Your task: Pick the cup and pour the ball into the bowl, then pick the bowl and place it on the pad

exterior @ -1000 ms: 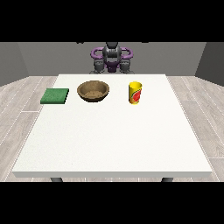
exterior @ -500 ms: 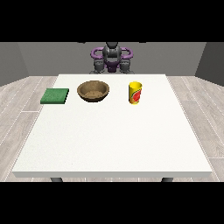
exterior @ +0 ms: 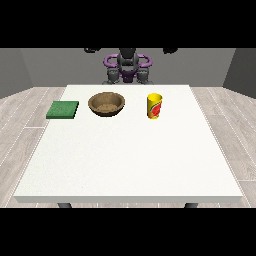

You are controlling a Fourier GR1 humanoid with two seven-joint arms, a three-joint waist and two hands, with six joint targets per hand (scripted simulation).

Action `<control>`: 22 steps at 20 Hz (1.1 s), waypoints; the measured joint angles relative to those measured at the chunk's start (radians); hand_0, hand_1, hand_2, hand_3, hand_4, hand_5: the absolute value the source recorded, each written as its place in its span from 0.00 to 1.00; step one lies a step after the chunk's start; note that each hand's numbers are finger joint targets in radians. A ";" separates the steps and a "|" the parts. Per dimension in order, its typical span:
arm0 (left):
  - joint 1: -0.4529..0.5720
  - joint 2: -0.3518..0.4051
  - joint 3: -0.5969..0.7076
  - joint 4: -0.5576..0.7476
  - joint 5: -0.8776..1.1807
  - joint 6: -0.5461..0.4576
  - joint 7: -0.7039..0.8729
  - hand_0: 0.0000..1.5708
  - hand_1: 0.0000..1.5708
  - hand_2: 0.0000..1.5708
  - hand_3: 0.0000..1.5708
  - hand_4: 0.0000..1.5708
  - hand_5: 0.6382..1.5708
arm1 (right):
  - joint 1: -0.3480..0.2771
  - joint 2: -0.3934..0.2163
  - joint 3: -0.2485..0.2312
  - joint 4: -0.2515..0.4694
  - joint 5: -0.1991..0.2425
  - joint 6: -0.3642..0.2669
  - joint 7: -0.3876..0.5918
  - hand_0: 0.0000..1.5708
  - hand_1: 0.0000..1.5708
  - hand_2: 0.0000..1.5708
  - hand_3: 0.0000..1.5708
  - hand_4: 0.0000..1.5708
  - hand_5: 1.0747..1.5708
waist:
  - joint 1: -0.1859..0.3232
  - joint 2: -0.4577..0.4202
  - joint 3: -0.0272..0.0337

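We see the yellow cup (exterior: pixel 154 106) upright beside the brown bowl (exterior: pixel 106 104), the green pad (exterior: pixel 63 109) farther left; both hands (exterior: pixel 91 50) (exterior: pixel 171 50) are raised, and we cannot tell how their fingers lie.

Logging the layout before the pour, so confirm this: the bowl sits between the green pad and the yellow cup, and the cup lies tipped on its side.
Not quite. The front view shows the yellow cup standing upright. The rest holds: the bowl sits between it and the green pad.
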 measured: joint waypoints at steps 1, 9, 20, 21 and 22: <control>-0.027 0.010 0.007 0.018 -0.019 0.007 -0.021 0.00 0.00 0.00 0.00 0.00 0.88 | -0.014 0.000 -0.006 -0.001 -0.006 0.011 -0.010 0.00 0.00 0.00 0.00 0.00 1.00 | -0.015 0.031 0.0001; -0.056 0.069 0.090 0.236 -0.084 -0.021 -0.291 0.00 0.00 0.00 0.00 0.00 0.83 | -0.060 -0.039 -0.074 -0.082 -0.059 0.098 -0.047 0.00 0.00 0.00 0.00 0.00 1.00 | -0.092 0.181 -0.0003; -0.034 0.077 0.134 0.598 -0.114 -0.082 -0.625 0.00 0.00 0.00 0.00 0.00 0.86 | -0.019 -0.083 -0.168 -0.158 -0.107 0.176 -0.040 0.00 0.00 0.00 0.00 0.00 0.99 | -0.109 0.208 -0.0005; -0.030 0.067 0.125 0.620 -0.124 -0.078 -0.643 0.00 0.00 0.00 0.00 0.00 0.86 | -0.007 -0.087 -0.183 -0.155 -0.117 0.186 -0.047 0.00 0.00 0.00 0.00 0.00 1.00 | -0.106 0.200 -0.0004; -0.026 0.058 0.123 0.648 -0.130 -0.076 -0.669 0.00 0.00 0.00 0.00 0.00 0.86 | -0.006 -0.093 -0.196 -0.161 -0.126 0.194 -0.040 0.00 0.00 0.00 0.00 0.00 0.99 | -0.106 0.196 -0.0003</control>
